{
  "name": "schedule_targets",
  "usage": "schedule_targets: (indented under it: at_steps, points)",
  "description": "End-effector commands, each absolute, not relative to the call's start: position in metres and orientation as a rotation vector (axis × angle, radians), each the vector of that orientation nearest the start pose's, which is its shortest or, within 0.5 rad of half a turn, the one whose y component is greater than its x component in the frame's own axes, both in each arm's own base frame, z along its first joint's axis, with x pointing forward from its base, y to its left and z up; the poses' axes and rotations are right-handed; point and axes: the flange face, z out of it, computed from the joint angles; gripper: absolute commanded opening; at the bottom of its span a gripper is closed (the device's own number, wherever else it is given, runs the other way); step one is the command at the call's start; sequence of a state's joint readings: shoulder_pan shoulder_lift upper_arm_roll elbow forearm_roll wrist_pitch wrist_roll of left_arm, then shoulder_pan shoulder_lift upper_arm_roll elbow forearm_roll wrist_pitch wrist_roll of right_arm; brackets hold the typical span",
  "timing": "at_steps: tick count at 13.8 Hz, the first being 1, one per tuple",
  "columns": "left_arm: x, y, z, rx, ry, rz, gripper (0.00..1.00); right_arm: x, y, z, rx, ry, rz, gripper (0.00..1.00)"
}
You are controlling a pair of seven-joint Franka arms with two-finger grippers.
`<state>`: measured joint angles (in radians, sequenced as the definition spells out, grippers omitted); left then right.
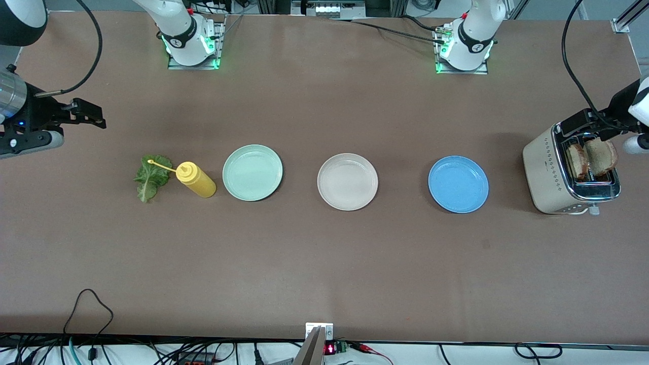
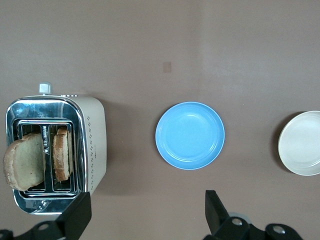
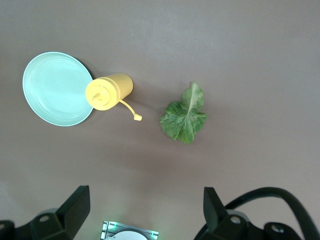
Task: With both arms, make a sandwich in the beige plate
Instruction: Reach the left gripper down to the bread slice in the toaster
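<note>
The beige plate (image 1: pixel 348 181) (image 2: pixel 302 142) lies bare at mid-table. Two browned bread slices (image 1: pixel 602 156) (image 2: pixel 25 160) stand in the slots of a cream toaster (image 1: pixel 545 172) (image 2: pixel 94 135) at the left arm's end. A green lettuce leaf (image 1: pixel 149 177) (image 3: pixel 184 117) lies flat at the right arm's end. My left gripper (image 1: pixel 588 126) (image 2: pixel 146 205) hangs open and holds nothing, high over the toaster's edge. My right gripper (image 1: pixel 96 115) (image 3: pixel 145 197) is also open and holds nothing, up over bare table near the lettuce.
A yellow squeeze bottle (image 1: pixel 196 180) (image 3: pixel 112 90) lies between the lettuce and a mint-green plate (image 1: pixel 252 172) (image 3: pixel 55 87). A blue plate (image 1: pixel 458 184) (image 2: pixel 190 135) sits between the beige plate and the toaster. Cables hang along the table's front edge.
</note>
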<state>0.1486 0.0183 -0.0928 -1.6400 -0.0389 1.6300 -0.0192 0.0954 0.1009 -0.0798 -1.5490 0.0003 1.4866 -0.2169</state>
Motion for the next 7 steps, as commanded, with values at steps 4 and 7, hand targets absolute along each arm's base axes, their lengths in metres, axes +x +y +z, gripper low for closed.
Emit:
schedule_targets:
  at_steps: [4,7]
  points:
    - [0.553,0.03,0.59,-3.179,-0.138,0.062,1.0,0.568,0.003,0.579,-3.131,-0.375,0.25,1.0]
    - [0.567,0.066,0.549,-3.179,-0.206,0.169,1.0,0.568,0.002,0.579,-3.13,-0.37,0.249,1.0]
